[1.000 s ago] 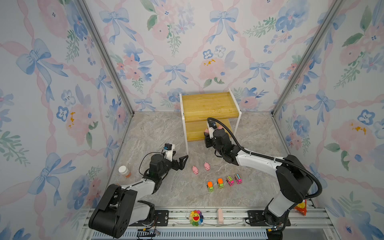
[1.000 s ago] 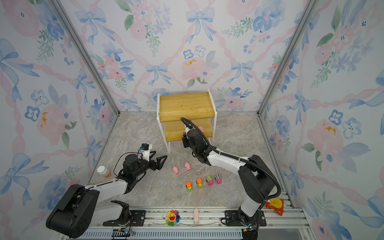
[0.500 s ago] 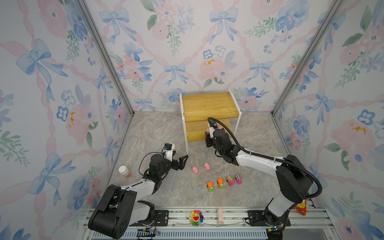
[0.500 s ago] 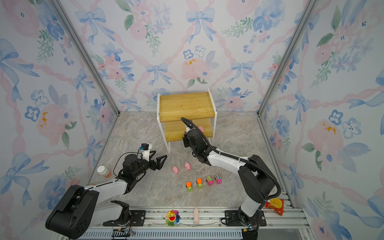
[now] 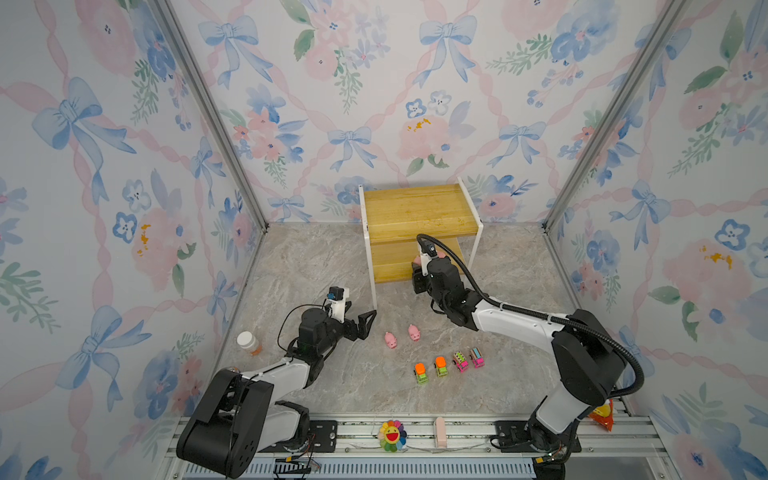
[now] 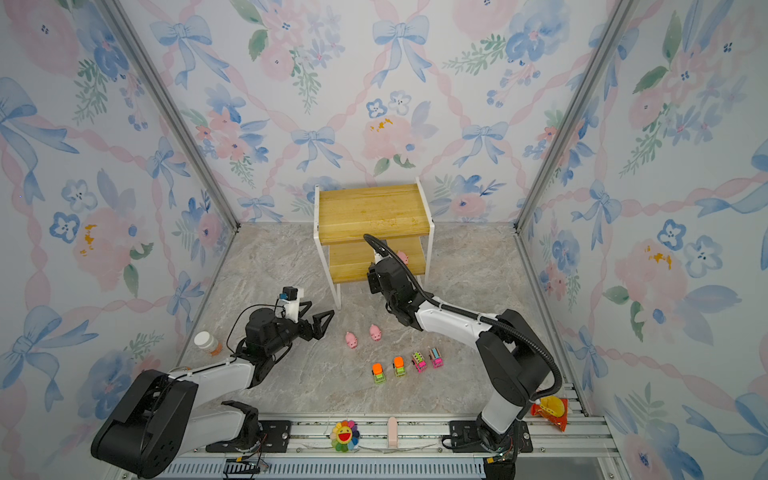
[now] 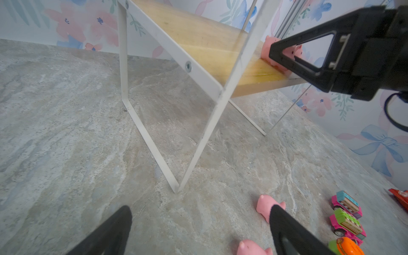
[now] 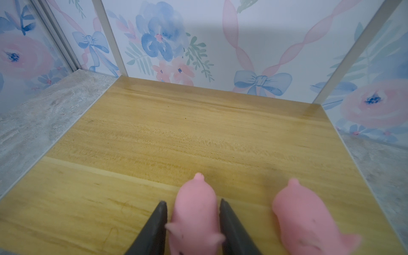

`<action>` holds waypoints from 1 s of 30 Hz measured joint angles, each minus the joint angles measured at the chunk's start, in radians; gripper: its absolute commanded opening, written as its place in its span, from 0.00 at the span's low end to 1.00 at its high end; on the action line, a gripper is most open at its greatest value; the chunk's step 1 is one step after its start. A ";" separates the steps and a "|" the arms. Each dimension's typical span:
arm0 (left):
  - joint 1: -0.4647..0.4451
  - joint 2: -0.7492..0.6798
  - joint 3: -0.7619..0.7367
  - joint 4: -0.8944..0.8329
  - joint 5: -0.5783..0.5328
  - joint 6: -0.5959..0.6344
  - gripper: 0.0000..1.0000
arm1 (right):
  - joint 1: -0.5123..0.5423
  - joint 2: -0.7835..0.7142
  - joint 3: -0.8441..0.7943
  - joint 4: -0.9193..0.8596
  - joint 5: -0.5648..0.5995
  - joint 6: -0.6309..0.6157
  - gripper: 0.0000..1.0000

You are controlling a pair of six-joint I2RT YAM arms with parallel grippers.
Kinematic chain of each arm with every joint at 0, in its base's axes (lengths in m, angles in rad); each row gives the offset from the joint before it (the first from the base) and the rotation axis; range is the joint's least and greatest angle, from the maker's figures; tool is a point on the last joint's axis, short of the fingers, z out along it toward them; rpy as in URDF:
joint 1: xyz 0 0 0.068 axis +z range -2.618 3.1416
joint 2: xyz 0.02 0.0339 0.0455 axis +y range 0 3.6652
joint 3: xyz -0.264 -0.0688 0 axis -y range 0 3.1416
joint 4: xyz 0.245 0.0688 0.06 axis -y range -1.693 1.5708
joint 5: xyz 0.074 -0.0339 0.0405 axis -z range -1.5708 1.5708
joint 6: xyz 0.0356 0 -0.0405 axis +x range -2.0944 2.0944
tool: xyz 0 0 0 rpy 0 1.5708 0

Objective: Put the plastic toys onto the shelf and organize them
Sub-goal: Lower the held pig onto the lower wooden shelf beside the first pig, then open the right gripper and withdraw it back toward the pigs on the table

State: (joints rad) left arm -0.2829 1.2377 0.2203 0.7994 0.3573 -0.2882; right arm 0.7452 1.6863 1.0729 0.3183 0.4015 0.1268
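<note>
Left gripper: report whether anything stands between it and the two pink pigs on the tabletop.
Nothing visible does. Only bare tabletop separates the open left gripper from the nearer pink pig and the farther pink pig; the shelf's white front leg stands clear, farther back.

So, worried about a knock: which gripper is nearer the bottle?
Left. The left gripper is a short way from the bottle; the right gripper is at the shelf.

The pig (image 8: 194,212) is blurred about its head, seemingly cropped.
</note>
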 measured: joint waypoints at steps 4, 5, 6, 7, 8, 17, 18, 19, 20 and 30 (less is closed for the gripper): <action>0.000 0.000 0.000 0.000 0.000 0.000 0.98 | 0.000 0.000 0.000 0.000 0.000 -0.001 0.54; 0.000 0.000 0.000 0.000 0.000 0.000 0.98 | 0.000 0.000 -0.002 0.000 0.000 -0.004 0.56; 0.000 0.000 0.000 0.000 0.000 0.000 0.98 | 0.000 0.000 -0.005 0.000 0.000 -0.006 0.58; 0.000 0.000 0.000 0.000 0.000 0.000 0.98 | 0.000 -0.002 -0.010 -0.001 0.000 -0.007 0.60; 0.000 0.000 0.000 0.000 0.000 0.000 0.98 | 0.001 -0.004 -0.014 -0.002 -0.001 -0.012 0.61; 0.000 0.000 -0.001 0.000 0.000 0.000 0.98 | 0.011 -0.141 -0.049 -0.083 -0.015 -0.040 0.71; 0.000 0.000 -0.001 0.000 0.000 0.000 0.98 | 0.013 -0.163 -0.049 -0.107 -0.026 -0.047 0.72; 0.000 0.000 -0.001 0.000 0.000 0.000 0.98 | 0.017 -0.182 -0.048 -0.137 -0.034 -0.055 0.73; 0.000 0.000 -0.001 0.000 0.000 0.000 0.98 | 0.022 -0.200 -0.048 -0.164 -0.043 -0.063 0.73; 0.000 0.000 -0.004 0.000 0.000 0.000 0.98 | 0.087 -0.460 -0.108 -0.418 -0.137 -0.105 0.79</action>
State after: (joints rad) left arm -0.2829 1.2377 0.2165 0.7994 0.3573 -0.2882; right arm 0.8318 1.2259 0.9649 -0.1001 0.2649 0.0219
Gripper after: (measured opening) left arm 0.979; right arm 0.789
